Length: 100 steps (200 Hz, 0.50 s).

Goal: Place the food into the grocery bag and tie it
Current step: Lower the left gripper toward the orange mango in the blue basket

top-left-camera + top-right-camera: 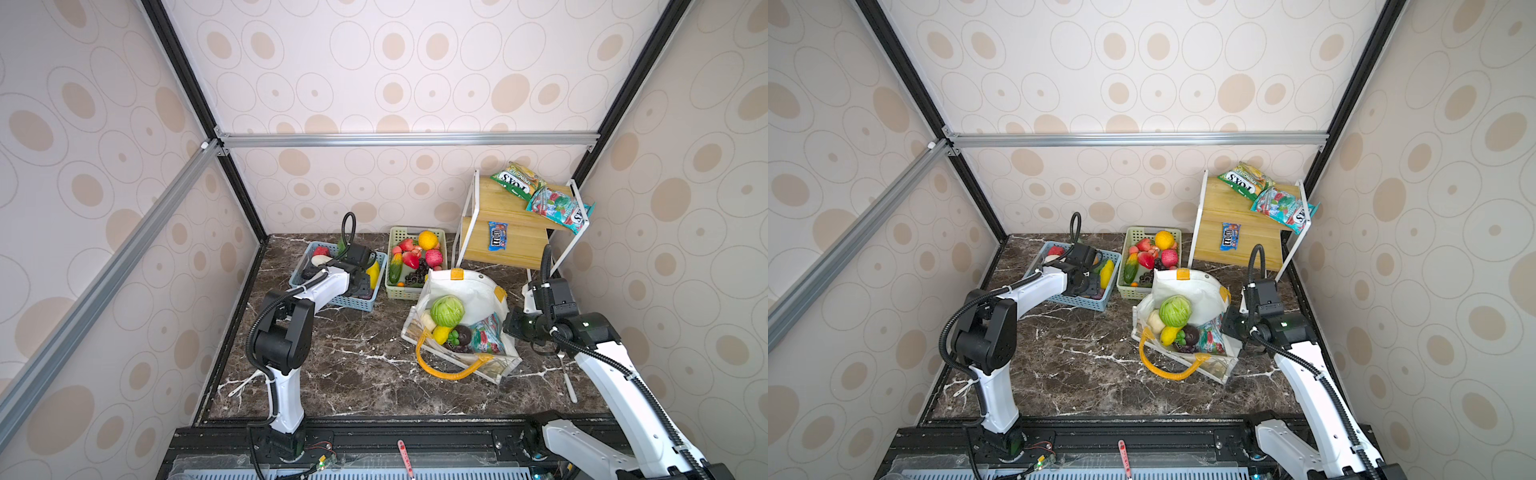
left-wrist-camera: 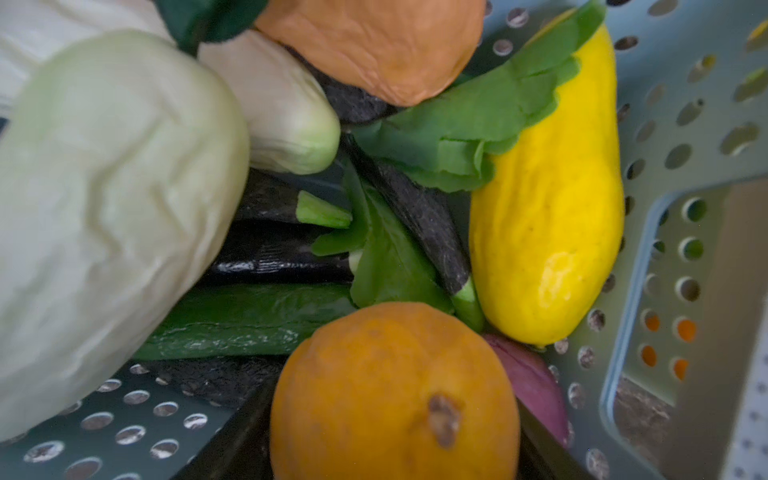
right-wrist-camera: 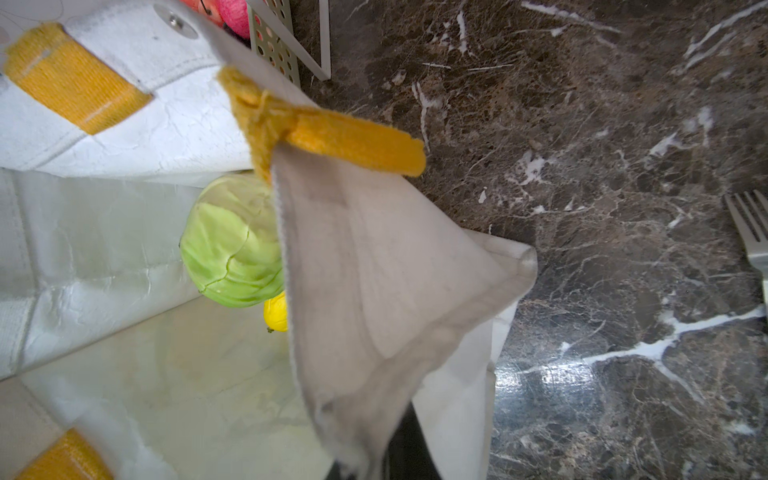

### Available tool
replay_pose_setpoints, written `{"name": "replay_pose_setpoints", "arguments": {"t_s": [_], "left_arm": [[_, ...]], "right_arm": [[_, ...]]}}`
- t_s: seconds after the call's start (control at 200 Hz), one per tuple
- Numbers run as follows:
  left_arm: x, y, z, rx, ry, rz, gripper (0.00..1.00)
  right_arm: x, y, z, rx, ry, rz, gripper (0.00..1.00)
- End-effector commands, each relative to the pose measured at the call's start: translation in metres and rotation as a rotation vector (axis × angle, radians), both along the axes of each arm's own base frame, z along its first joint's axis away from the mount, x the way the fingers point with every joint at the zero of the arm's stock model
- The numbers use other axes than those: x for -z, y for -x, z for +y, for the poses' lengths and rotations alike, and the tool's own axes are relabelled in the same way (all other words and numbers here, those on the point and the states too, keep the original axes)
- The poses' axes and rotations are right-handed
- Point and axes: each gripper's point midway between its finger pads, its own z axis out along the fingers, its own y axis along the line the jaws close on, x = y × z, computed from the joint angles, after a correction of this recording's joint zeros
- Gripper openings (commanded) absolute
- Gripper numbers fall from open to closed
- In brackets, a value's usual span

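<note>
Crinkled white tote (image 1: 461,291), dimpled orange (image 2: 395,395), perforated basket (image 2: 665,104)

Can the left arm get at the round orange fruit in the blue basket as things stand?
Probably yes. The left gripper is down in the blue basket, fingers either side of the round orange fruit, and nothing lies on top of it.

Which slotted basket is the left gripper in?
The blue basket, left of the green basket in both top views: the left gripper reaches down inside it; no arm is over the green one.
</note>
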Motion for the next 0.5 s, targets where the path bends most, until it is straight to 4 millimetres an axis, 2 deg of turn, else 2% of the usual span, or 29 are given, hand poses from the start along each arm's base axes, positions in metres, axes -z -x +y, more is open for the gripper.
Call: {"name": "replay_pose_setpoints", "arguments": {"t_s": [0.0,0.09,0.265,0.495], "left_arm": [[0.005,-0.006,0.006,-0.027,-0.008,0.01,0.67],[0.005,-0.01,0.009,-0.034,-0.006,-0.002,0.58],[0.001,-0.016,0.01,-0.031,-0.002,-0.007,0.53],[-0.031,-0.023,-0.001,0.0,0.064,-0.053,0.49]], "right_arm": [[-0.001,0.002,0.002,-0.015,-0.004,0.013,0.09],[-0.001,0.003,0.001,-0.013,-0.003,0.015,0.09],[0.0,0.005,0.0,-0.009,0.003,0.015,0.09],[-0.001,0.005,-0.002,-0.001,0.008,0.013,0.09]]}}
